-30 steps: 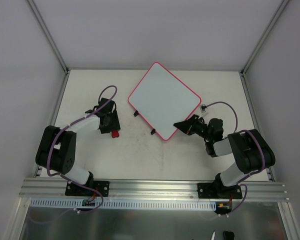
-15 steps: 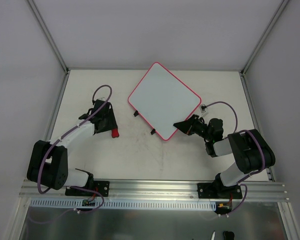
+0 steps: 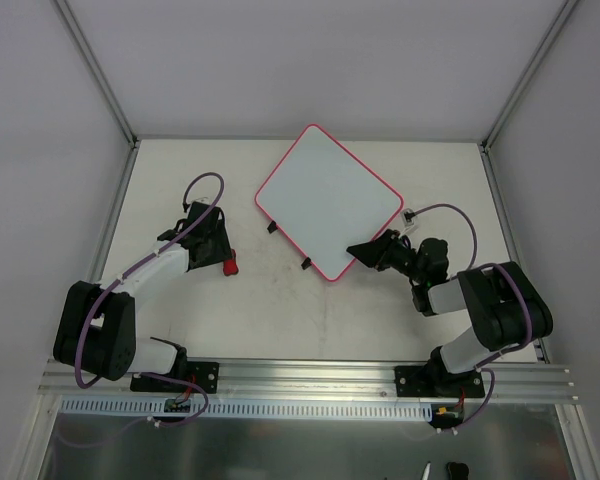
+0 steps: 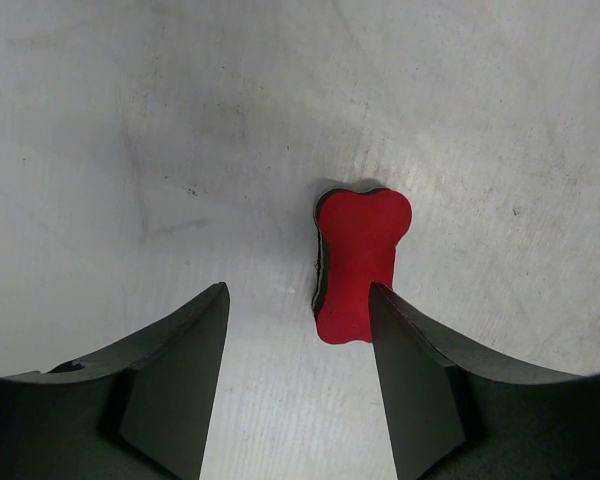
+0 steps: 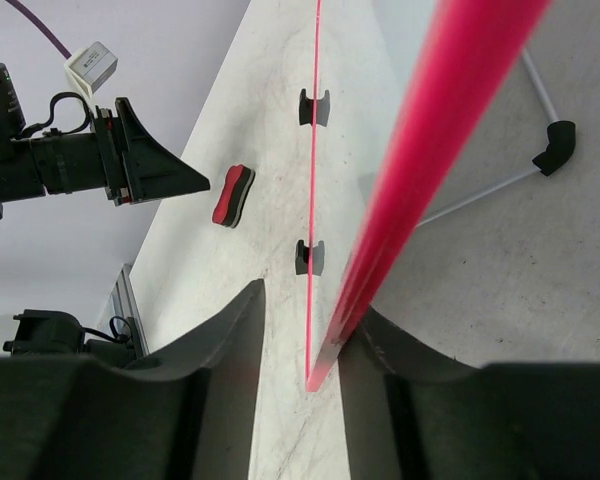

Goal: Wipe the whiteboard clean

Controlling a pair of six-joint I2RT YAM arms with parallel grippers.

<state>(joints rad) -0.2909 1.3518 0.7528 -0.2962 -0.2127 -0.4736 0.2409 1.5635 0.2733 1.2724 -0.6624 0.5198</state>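
The whiteboard [image 3: 327, 198], white with a thin pink-red frame and two black clips [image 3: 272, 226] on its lower-left edge, lies turned like a diamond at the table's middle; I see no marks on it. My right gripper [image 3: 363, 252] sits at its lower-right edge. In the right wrist view the pink frame edge [image 5: 460, 90] runs between the open jaws of the right gripper [image 5: 300, 300], against the right finger. The red bow-shaped eraser [image 3: 231, 266] lies on the table. My left gripper [image 4: 298, 292] is open, with the eraser [image 4: 358, 262] just ahead by its right finger.
The table is walled in by grey panels with metal corner posts [image 3: 100, 75]. An aluminium rail [image 3: 300, 375] runs along the near edge by the arm bases. The eraser [image 5: 233, 195] and the left gripper [image 5: 165, 175] also show in the right wrist view.
The left arm's elbow swung down and to the left, and its gripper shifted slightly to the left beside the eraser. The right arm, the board and the eraser have not moved.
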